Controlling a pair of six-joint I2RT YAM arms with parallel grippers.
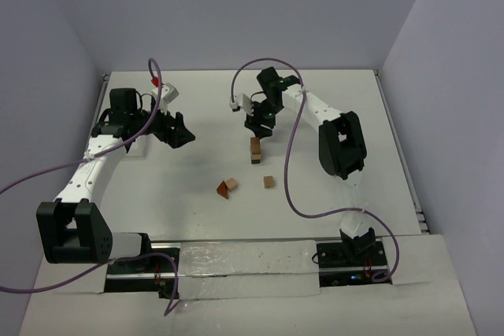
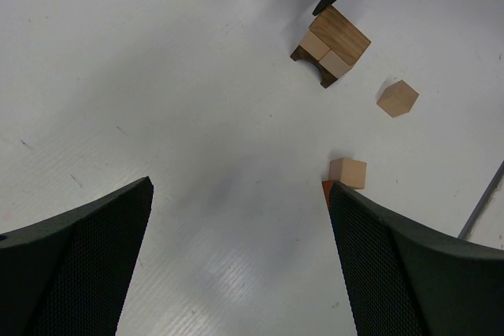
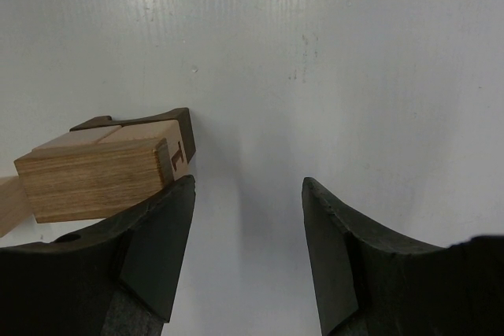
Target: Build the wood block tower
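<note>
Wood block tower (image 1: 255,149) stands just right of centre in the overhead view as a low stack: a dark brown base, two pale tan cubes on it and a broader grained block on top. The rest of its pieces lie loose below it in that view, a tan cube (image 1: 268,182) to the lower right and a reddish-brown wedge (image 1: 227,188) with a second tan cube (image 2: 348,172) against it to the lower left. The right gripper (image 3: 248,194) hangs just above the stack in the overhead view, jaws spread and empty. In its wrist view the stack sits at the left edge, outside the gap and very near one finger (image 3: 157,234). The left gripper (image 1: 177,131), well to the left, is likewise spread with nothing in it. Judging from this, a loose piece should be fetched next; the right arm should lift straight up first so that finger does not nudge the stack. One block end shows a small letter-like mark (image 3: 177,155), too unclear to read; no brand shows.
</note>
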